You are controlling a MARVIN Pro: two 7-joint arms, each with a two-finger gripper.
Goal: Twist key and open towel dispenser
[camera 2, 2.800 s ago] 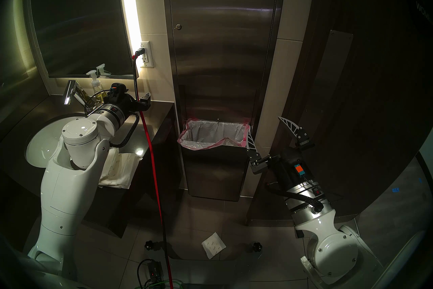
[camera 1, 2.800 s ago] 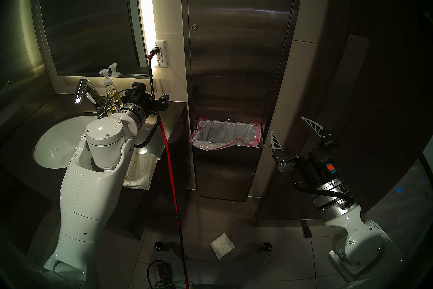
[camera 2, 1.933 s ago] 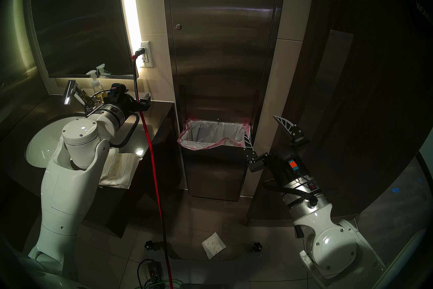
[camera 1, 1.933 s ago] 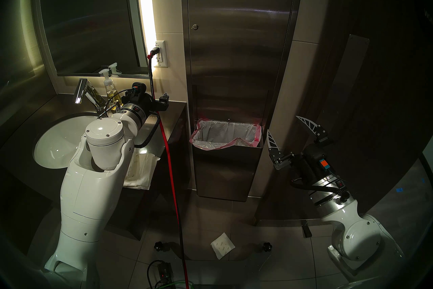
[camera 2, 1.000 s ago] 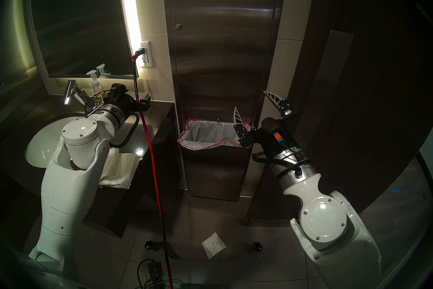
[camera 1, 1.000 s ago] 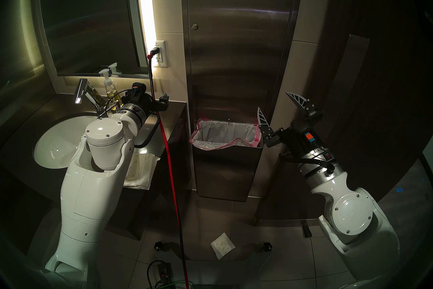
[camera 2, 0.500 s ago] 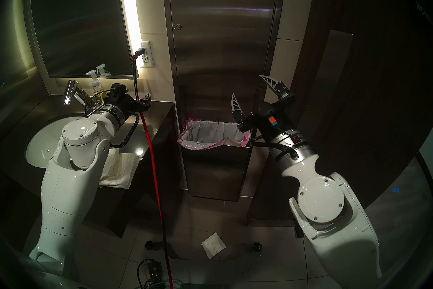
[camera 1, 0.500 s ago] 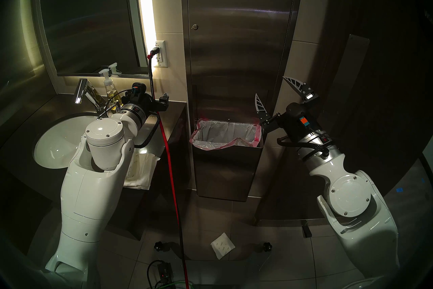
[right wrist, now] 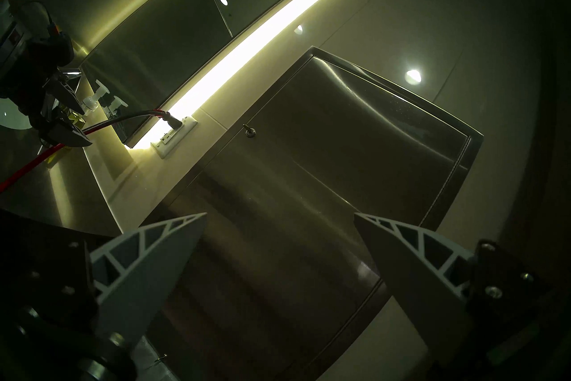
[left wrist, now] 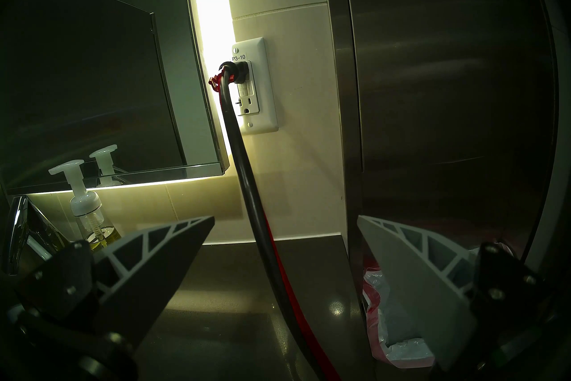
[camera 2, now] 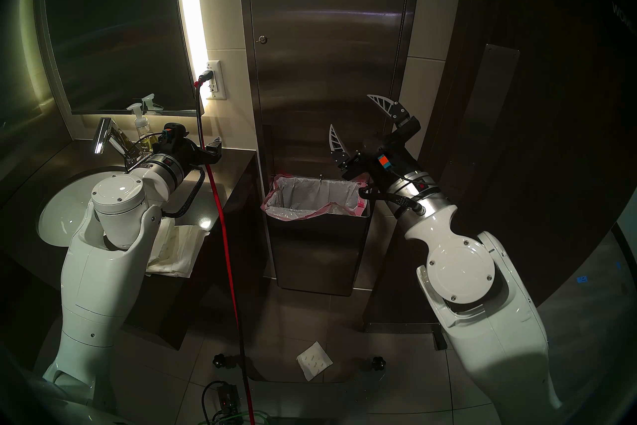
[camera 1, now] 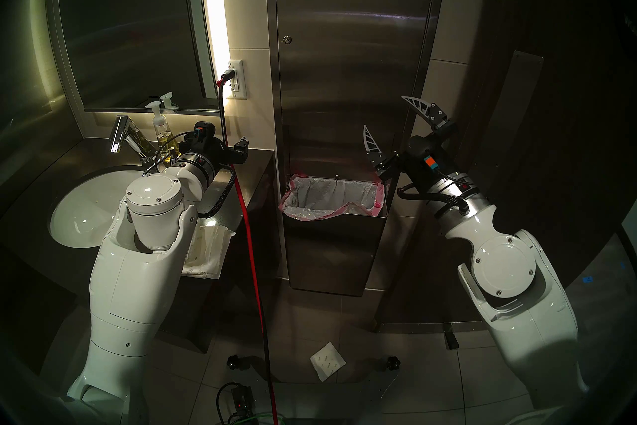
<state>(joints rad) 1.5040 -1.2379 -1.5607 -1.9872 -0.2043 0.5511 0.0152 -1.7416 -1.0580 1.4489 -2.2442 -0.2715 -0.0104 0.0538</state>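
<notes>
Head stereo left: key in the lock at towel dispenser door's left edge, door shut. Waste bin below. Right gripper empty, jaws wide, before lower door. Left gripper wide, cable between fingers, above counter.

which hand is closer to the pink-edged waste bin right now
Right. The right hand hangs open just above the waste bin's right rim; the left hand sits over the counter, well to its left.

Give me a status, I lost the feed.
Left gripper open, parked over the counter. Right gripper open, empty, low against the towel dispenser. Key untouched, door shut. Nothing in the way.
</notes>
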